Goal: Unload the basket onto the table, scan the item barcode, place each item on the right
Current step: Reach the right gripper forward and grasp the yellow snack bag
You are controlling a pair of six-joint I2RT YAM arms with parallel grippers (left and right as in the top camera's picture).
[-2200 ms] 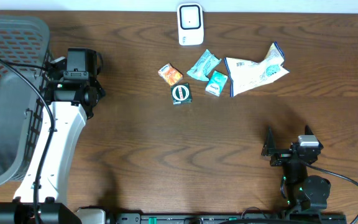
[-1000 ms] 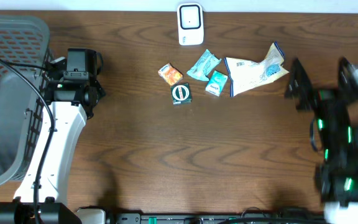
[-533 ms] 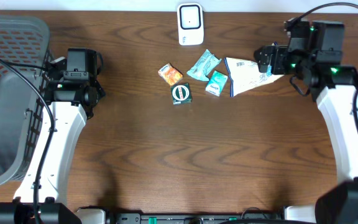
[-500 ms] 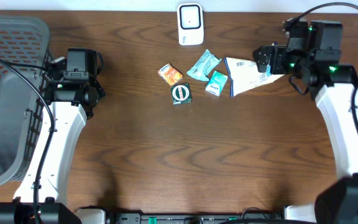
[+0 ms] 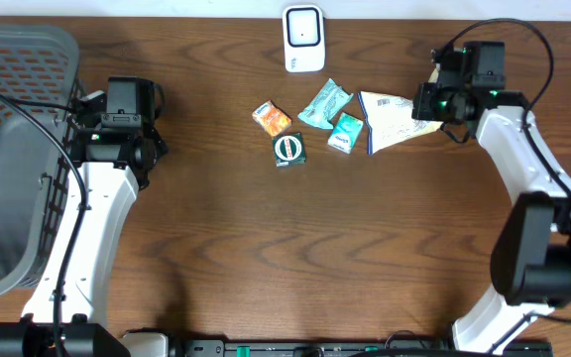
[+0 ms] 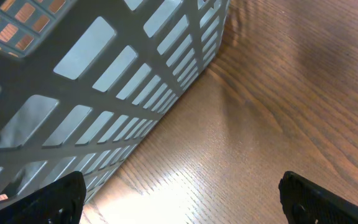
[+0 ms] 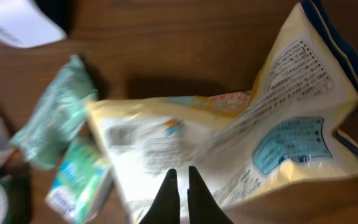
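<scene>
A white and yellow snack bag (image 5: 395, 114) lies at the back right of the table, its printed back with a blue panel facing up (image 7: 229, 143). My right gripper (image 5: 426, 102) hovers above the bag's right part. Its black fingers are shut, tips (image 7: 183, 171) in the air above the bag. The white barcode scanner (image 5: 304, 38) stands at the back edge, also at the top left corner of the right wrist view (image 7: 14, 22). My left gripper (image 6: 188, 208) hangs open over bare wood beside the basket, far from the items.
A grey slatted basket (image 5: 18, 149) fills the left edge, its wall close to the left fingers (image 6: 104, 81). An orange packet (image 5: 272, 118), two teal packets (image 5: 323, 101) (image 5: 345, 132) and a dark green packet (image 5: 288, 149) lie left of the bag.
The right arm swung from the table's front right up to the bag, and its jaws went from open to shut above the bag. The left arm has not moved.
</scene>
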